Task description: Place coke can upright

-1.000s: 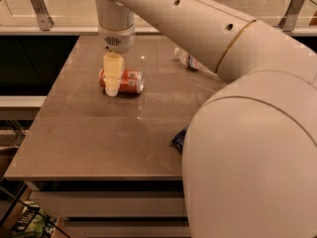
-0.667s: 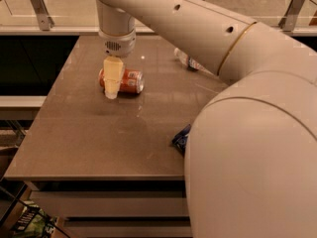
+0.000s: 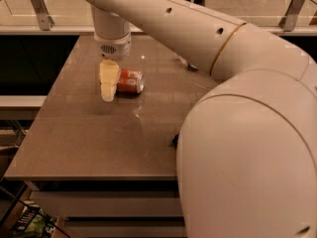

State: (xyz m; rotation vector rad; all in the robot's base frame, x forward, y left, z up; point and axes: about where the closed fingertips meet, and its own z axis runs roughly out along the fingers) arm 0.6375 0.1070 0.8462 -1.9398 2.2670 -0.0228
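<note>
Your end effector (image 3: 108,83) had dipped lower at the 9 o'clock end of the orange-red aluminium coke can (image 3: 131,81), which still lay sideways on the brown table (image 3: 99,143), not yet uprighted. Its grip state I could not tell.

No legible text anywhere, not even on the coke can (image 3: 131,81) beside the end effector (image 3: 108,92) low over the table (image 3: 99,138).

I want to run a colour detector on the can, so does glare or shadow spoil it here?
Camera view: warm, dim indoor light. Small glare spots sit on the table behind and in front of the coke can, none on the can itself, which lies on its side and reads clearly red. The gripper covers its left end. The arm hides the table's right part.
</note>
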